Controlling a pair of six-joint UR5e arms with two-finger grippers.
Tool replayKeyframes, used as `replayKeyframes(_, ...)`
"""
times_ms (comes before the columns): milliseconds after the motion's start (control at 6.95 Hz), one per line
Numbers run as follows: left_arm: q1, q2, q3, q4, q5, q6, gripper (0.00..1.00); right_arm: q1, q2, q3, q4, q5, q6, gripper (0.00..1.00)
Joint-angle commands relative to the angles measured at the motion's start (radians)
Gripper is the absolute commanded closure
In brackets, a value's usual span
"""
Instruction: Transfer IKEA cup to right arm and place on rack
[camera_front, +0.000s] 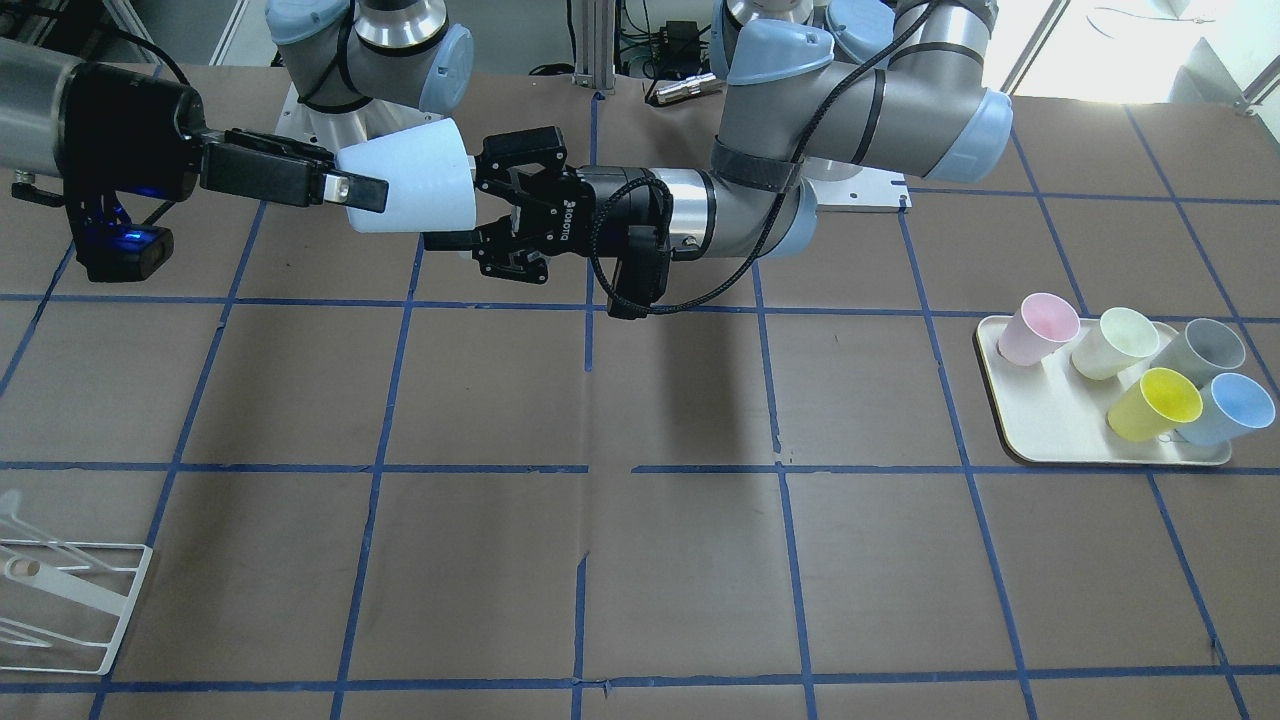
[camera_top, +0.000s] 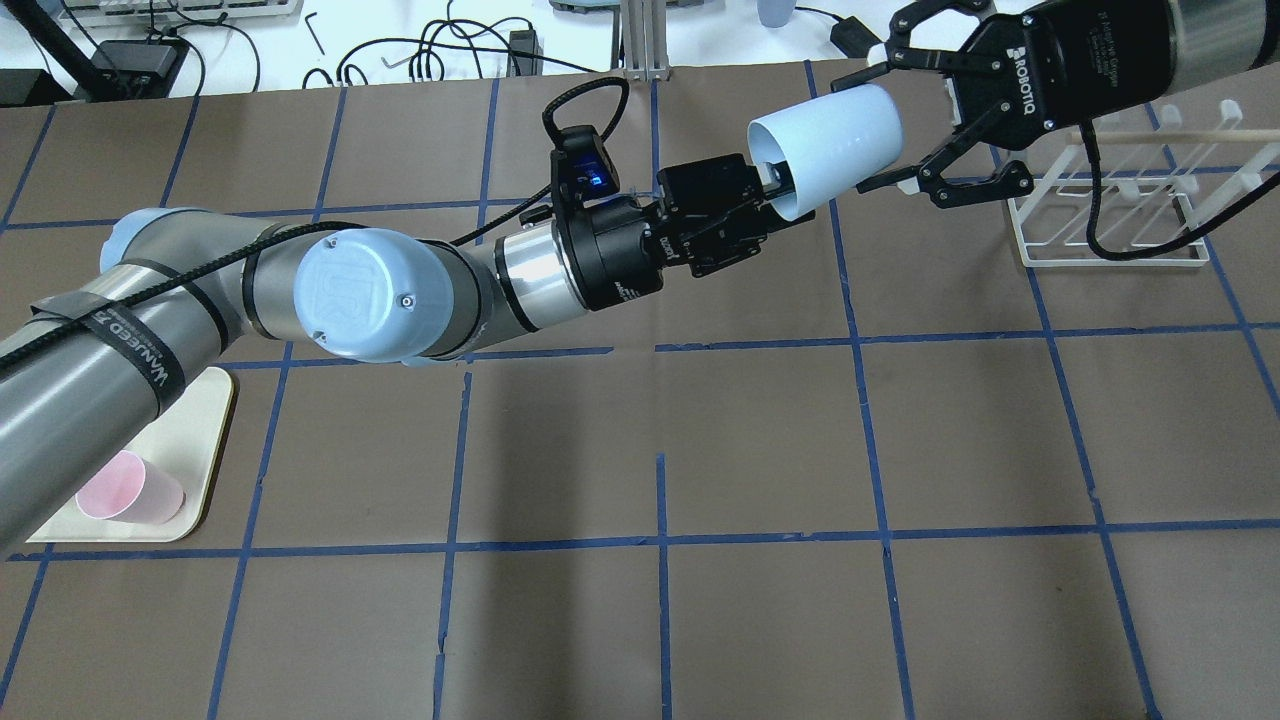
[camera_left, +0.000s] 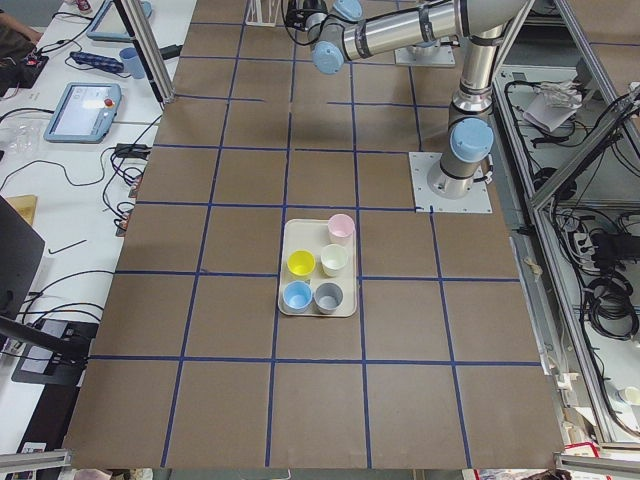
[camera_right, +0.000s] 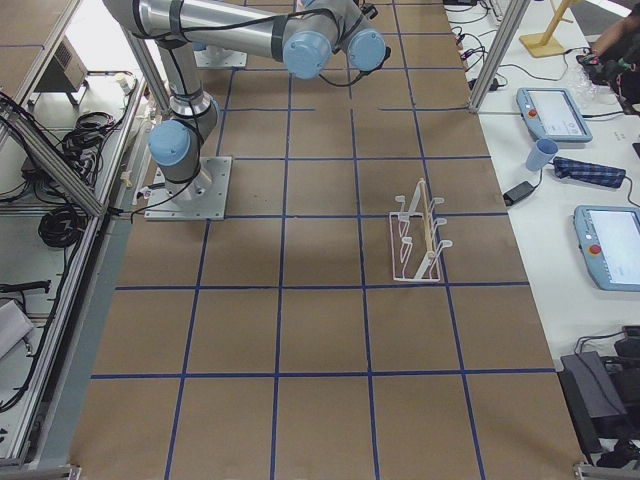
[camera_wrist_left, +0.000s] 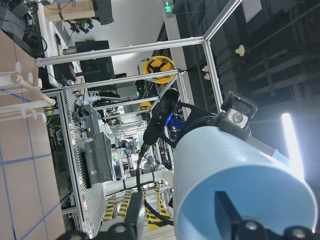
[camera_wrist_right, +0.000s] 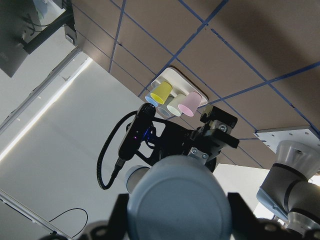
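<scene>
The IKEA cup (camera_front: 410, 190) is a pale blue tumbler held sideways in the air between both grippers, also seen from overhead (camera_top: 825, 145). My right gripper (camera_front: 350, 180) has the cup's narrow base end. In the right wrist view its fingers (camera_wrist_right: 120, 210) press both sides of the base (camera_wrist_right: 177, 200). My left gripper (camera_top: 775, 190) is at the rim with its jaws apart. One finger reaches into the mouth, and the other finger (camera_wrist_left: 135, 215) stands clear of the cup wall (camera_wrist_left: 240, 180). The white wire rack (camera_top: 1110, 215) stands on the table below the right gripper.
A cream tray (camera_front: 1050, 420) at the left arm's end of the table holds a second pale blue cup (camera_front: 1235, 408), a yellow cup (camera_front: 1160, 403), a pink cup (camera_front: 1040, 328), a cream cup (camera_front: 1115, 343) and a grey cup (camera_front: 1200, 350). Brown table with blue tape grid.
</scene>
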Motion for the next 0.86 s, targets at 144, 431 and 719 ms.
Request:
replayKeyframes(144,0.005,0.005,0.006,-0.003,0.008,-0.024,0.35,-0.004,0.007,-0.037,-0.005,-0.009,-0.001,0.91)
replayKeyframes(431,0.012,0.006,0.007,-0.005,0.009,-0.026,0.34,-0.016,0.047,-0.106,-0.031,-0.058,0.000,0.97)
replayKeyframes(719,0.017,0.026,0.010,-0.003,0.008,-0.076,0.34,-0.062,0.110,-0.212,-0.036,-0.186,0.002,0.97)
